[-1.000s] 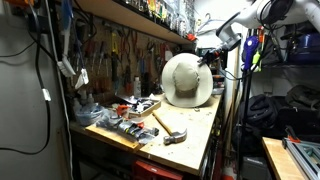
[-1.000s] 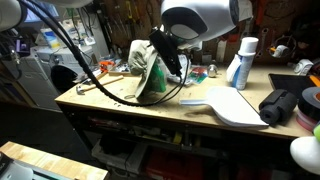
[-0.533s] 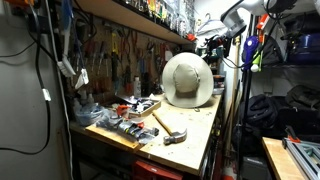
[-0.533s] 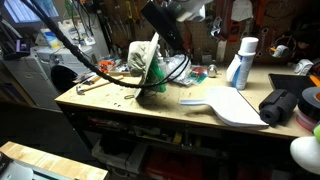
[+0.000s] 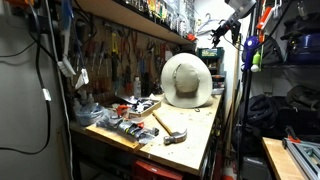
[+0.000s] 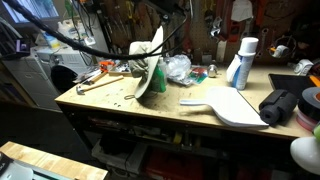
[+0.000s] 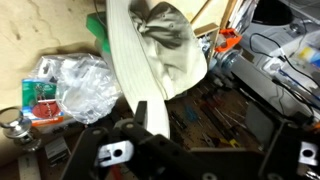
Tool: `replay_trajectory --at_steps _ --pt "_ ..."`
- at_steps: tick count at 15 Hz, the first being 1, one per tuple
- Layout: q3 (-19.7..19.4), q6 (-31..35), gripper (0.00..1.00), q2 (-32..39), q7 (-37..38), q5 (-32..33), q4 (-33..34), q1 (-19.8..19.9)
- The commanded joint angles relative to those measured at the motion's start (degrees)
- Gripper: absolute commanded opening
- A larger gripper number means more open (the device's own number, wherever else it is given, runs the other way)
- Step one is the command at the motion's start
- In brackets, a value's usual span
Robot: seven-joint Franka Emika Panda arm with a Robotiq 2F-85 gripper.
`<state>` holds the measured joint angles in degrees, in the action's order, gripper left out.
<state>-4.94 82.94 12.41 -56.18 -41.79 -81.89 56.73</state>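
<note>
A cream wide-brimmed hat [image 5: 187, 80] stands on its brim edge on the wooden workbench [image 5: 200, 135]. In an exterior view the hat [image 6: 150, 68] shows edge-on and leans. My gripper [image 5: 221, 34] hangs open above and behind the hat, clear of it, with nothing between its fingers. The wrist view looks down on the hat [image 7: 150, 50], and the dark gripper [image 7: 200, 140] frames the lower edge with its jaws spread wide. My gripper and the arm's cables reach into the top of one exterior view.
A hammer [image 5: 170, 128] lies near the bench's front edge, with small tools and papers [image 5: 125, 112] beside it. A crumpled plastic bag [image 6: 178, 68], a white spray bottle [image 6: 240, 62], a white flat scoop [image 6: 225, 104] and a black bundle [image 6: 278, 105] share the bench. A tool wall [image 5: 120, 55] rises behind.
The gripper has opened, let go of the hat and risen up and away from it. The hat stays standing on its brim.
</note>
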Motion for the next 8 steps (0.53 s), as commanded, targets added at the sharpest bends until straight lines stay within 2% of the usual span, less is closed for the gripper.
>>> replay_trajectory --at_steps 1,5,8 --pt "-3.9 6.0 1.0 -12.4 -0.8 11.0 -13.3 -5.6" --pt "-6.1 14.5 1.0 -23.1 2.1 23.6 -23.6 -12.0" --pt "-7.1 20.2 1.0 -30.5 7.8 30.7 -31.9 -17.2"
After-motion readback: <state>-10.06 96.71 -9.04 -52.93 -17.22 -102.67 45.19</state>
